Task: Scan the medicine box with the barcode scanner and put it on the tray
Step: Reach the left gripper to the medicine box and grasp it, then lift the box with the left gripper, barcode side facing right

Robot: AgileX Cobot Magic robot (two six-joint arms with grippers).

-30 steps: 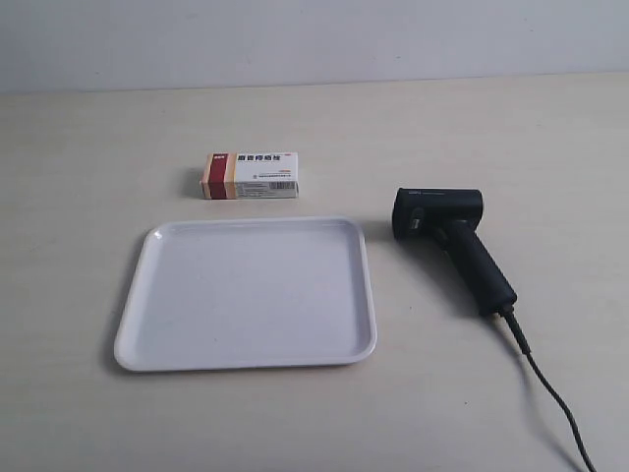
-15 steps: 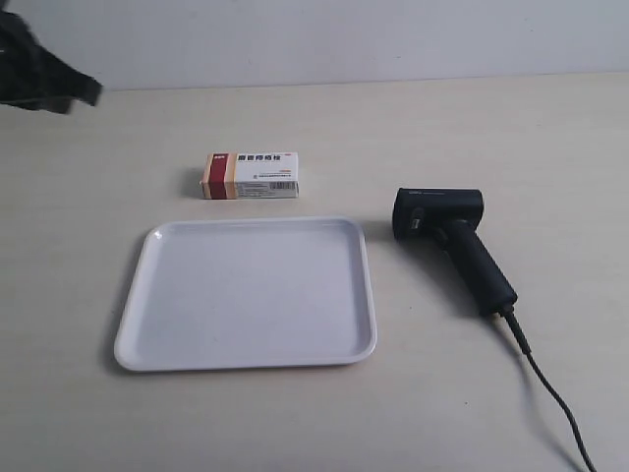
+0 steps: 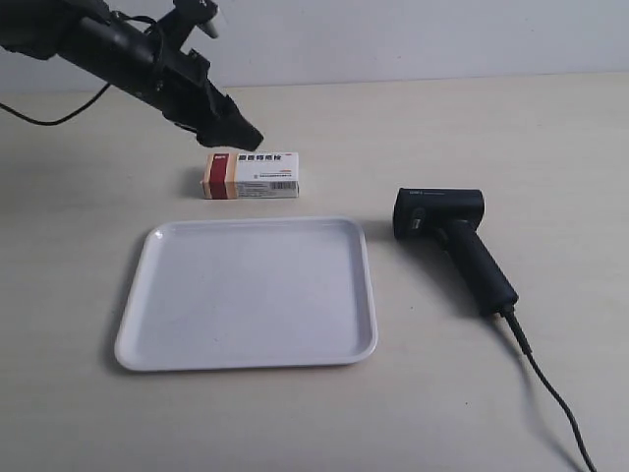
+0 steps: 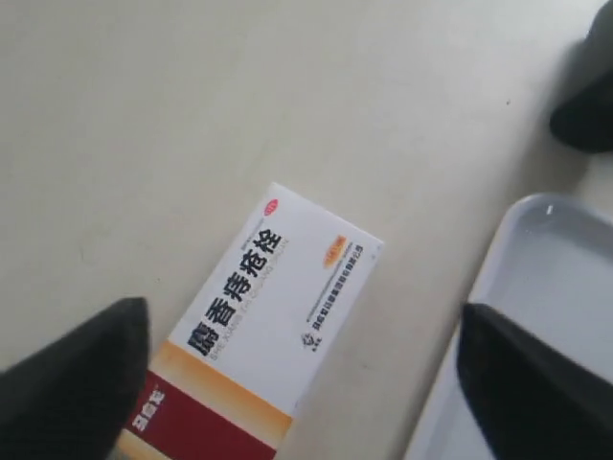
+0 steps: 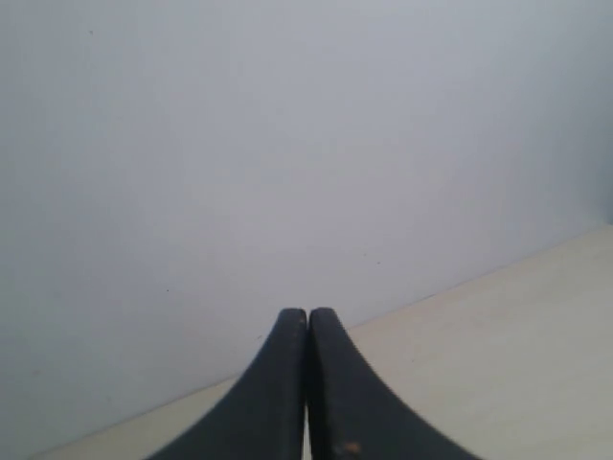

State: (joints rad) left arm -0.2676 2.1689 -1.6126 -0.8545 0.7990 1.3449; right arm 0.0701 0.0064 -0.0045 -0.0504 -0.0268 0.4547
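Left arm swung in within the last second; left pincer (image 3: 236,135) now hovers spread wide over the medicine box (image 3: 251,175), which lies untouched on the table (image 3: 491,393) directly beneath. Grasp next, likely. Right pincer (image 5: 307,383) closed, empty.

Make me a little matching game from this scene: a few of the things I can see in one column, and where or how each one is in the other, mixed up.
Things:
1. medicine box
2. barcode scanner
3. tray
4. left gripper
5. right gripper

States:
A. lies on its side, cable trailing from the handle
B. fingers pressed together, facing a wall
C. lies flat on the table just beyond the tray
D. white, nothing on it
E. fingers spread wide above the box

Pairs: 1-C, 2-A, 3-D, 4-E, 5-B
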